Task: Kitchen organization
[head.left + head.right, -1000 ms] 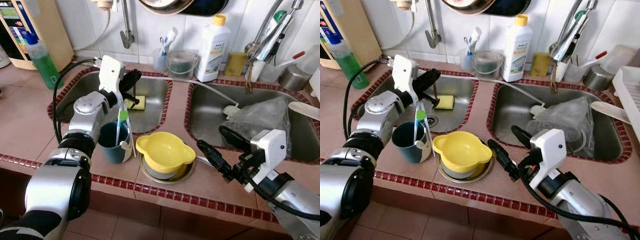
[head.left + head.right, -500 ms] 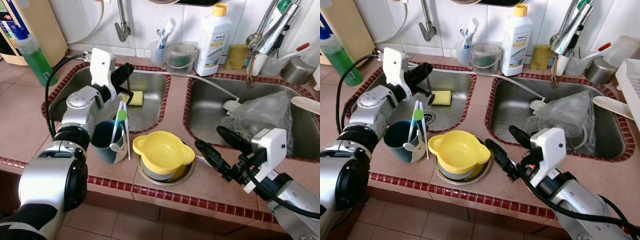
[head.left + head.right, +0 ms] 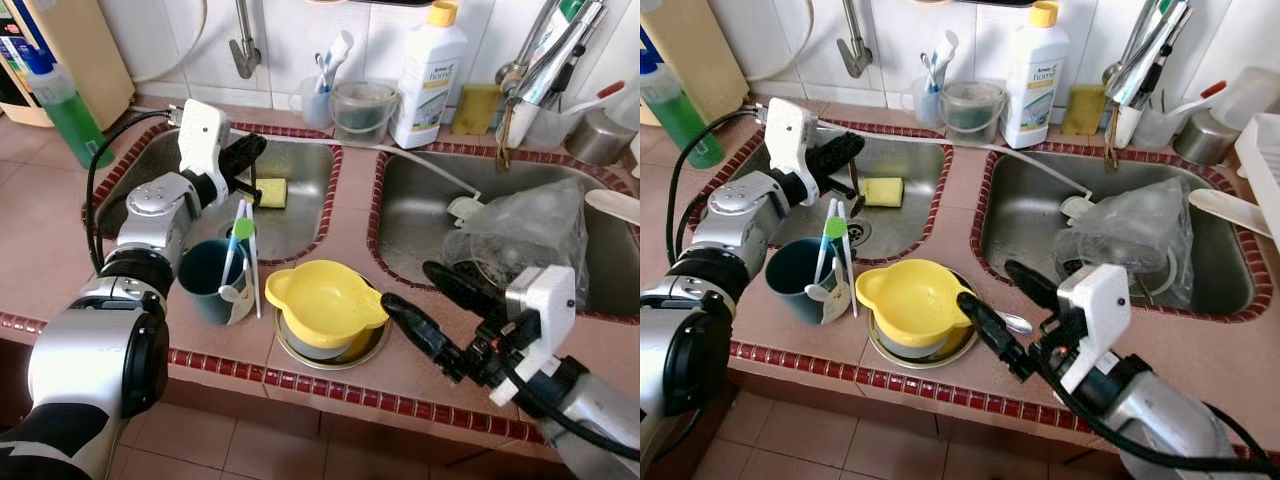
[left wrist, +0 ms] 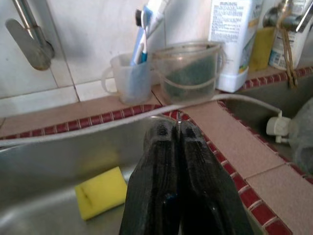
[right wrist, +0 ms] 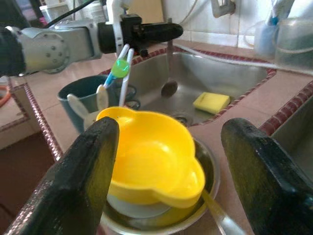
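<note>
My left gripper (image 3: 252,150) hovers over the left sink (image 3: 300,225), shut on a thin metal spoon (image 5: 169,87) that hangs straight down from its fingers (image 4: 176,161). A yellow sponge (image 3: 270,192) lies in that sink just beyond it. On the tiled counter between the sinks a yellow bowl (image 3: 320,300) sits stacked on a white bowl and a steel dish. A teal cup (image 3: 205,280) holding a few utensils stands to its left. My right gripper (image 3: 407,284) is open, its fingers (image 5: 83,181) spread close to the bowl's right side.
A crumpled plastic bag (image 3: 520,230) lies in the right sink. Along the back wall stand a white detergent bottle (image 3: 428,70), a clear tub (image 3: 362,110) and a toothbrush cup (image 3: 318,100). A green soap bottle (image 3: 70,110) is at far left. A second spoon (image 3: 1015,322) lies beside the steel dish.
My right gripper has moved left, closer to the yellow bowl, still open. The left gripper keeps the spoon over the sink. The camera has shifted slightly.
</note>
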Controlling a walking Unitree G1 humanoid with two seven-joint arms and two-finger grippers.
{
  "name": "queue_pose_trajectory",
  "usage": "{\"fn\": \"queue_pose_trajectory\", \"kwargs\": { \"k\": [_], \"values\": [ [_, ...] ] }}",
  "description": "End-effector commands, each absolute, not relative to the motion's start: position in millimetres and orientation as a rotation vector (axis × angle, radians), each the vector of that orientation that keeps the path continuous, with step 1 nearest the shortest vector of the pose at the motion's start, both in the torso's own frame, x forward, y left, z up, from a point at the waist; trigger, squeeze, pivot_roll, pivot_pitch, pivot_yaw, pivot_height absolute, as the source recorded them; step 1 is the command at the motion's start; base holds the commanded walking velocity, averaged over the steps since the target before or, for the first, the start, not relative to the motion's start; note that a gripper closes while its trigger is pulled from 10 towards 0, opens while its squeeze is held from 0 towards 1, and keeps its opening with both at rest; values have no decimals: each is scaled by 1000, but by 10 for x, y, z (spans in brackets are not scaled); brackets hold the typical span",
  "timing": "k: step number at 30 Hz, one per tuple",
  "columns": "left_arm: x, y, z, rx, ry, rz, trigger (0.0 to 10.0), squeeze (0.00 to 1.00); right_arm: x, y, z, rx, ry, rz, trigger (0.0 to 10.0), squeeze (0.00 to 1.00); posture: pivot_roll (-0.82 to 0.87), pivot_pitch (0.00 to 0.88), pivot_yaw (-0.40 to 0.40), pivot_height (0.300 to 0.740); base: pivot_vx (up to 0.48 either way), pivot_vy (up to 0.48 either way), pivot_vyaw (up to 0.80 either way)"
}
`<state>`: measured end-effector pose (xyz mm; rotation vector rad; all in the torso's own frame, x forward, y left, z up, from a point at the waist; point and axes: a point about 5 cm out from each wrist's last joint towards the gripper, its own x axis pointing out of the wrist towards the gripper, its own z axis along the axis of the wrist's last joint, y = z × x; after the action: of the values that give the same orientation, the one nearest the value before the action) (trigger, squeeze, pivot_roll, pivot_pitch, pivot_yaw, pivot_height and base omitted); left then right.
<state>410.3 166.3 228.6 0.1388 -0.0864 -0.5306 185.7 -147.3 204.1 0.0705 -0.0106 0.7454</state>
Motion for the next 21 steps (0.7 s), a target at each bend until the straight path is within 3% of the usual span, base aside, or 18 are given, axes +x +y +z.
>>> {"fn": "queue_pose_trajectory", "kwargs": {
  "k": [1, 18, 19, 20, 21],
  "values": [
    [4100, 1713, 2278, 168, -61, -534, 10000, 0, 1802, -1457, 2090, 61, -23, 766, 10000, 0, -232, 168, 64, 740, 0, 0, 0],
    [4090, 1815, 2169, 180, 9, -490, 10000, 4, 1749, -1476, 2144, 67, -35, 740, 10000, 0, -254, 156, 84, 740, 0, 0, 0],
    [4089, 1824, 2165, 173, 12, -486, 10000, 624, 1750, -1480, 2145, 66, -35, 739, 10000, 0, -256, 154, 85, 740, 0, 0, 0],
    [4088, 1836, 2157, 164, 17, -480, 10000, 1000, 1749, -1484, 2146, 66, -35, 737, 10000, 0, -256, 153, 86, 740, 0, 0, 0],
    [4088, 1840, 2158, 168, 17, -480, 10000, 1000, 1749, -1487, 2147, 66, -35, 736, 10000, 0, -257, 152, 87, 740, 0, 0, 0]
  ]
}}
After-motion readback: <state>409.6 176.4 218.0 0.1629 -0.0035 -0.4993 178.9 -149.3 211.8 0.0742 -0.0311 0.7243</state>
